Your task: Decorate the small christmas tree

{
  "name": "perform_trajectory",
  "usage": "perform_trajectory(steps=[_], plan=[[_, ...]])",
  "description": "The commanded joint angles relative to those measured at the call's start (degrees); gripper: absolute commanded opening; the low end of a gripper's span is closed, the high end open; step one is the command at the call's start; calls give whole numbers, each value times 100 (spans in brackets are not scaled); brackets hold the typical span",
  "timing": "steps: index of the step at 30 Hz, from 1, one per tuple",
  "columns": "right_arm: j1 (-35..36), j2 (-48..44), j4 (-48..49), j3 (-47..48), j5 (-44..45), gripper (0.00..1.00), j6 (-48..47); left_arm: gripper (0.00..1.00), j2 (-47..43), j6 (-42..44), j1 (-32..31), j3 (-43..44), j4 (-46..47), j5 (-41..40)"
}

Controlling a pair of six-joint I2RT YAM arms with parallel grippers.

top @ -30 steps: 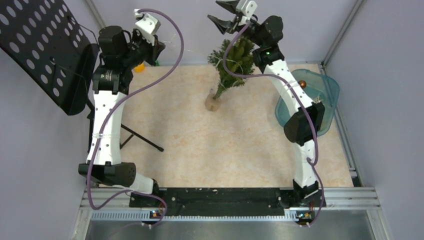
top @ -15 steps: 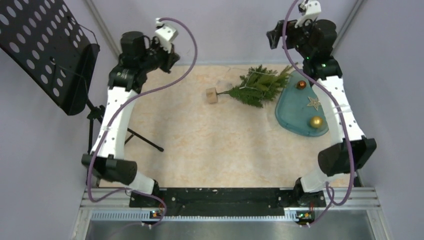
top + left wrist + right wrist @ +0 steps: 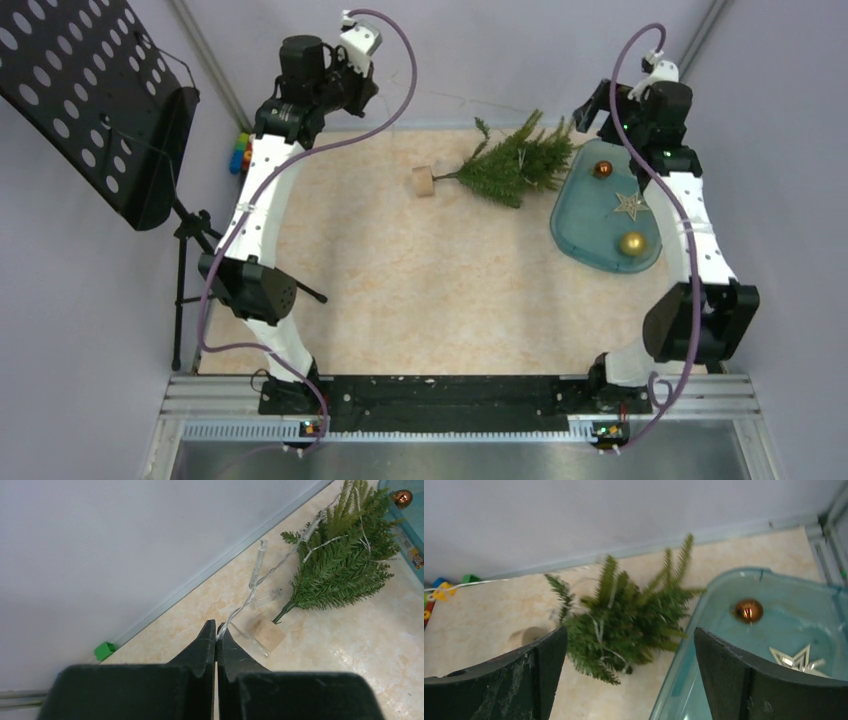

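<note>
The small christmas tree (image 3: 515,165) is flopped on its side at the far end of the table (image 3: 420,290), tip by the teal tray (image 3: 580,235) on the right. The left gripper (image 3: 216,630) pinches the light string (image 3: 255,582). The right gripper (image 3: 629,630) gapes wide, holding nothing.

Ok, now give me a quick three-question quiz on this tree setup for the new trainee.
1. True or false: the small christmas tree stands upright on its wooden base.
2. How many ornaments lie in the teal tray?
3. The left gripper is pinched on: A the light string, B the trunk, C nothing.

Key:
1. False, it lies on its side.
2. Three: copper bauble, star, gold bauble.
3. A.
</note>
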Motion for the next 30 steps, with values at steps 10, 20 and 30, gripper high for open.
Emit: perform_trajectory(steps=[10, 20, 30], plan=[[-197, 2984, 532, 1621, 65, 81, 1997, 0, 45, 15, -14, 49, 401, 79], [71, 4450, 250, 3297, 791, 79, 2484, 0, 128, -53, -49, 99, 292, 194], [103, 4657, 198, 3319, 2106, 77, 2203, 0, 95, -14, -50, 90, 228, 244]])
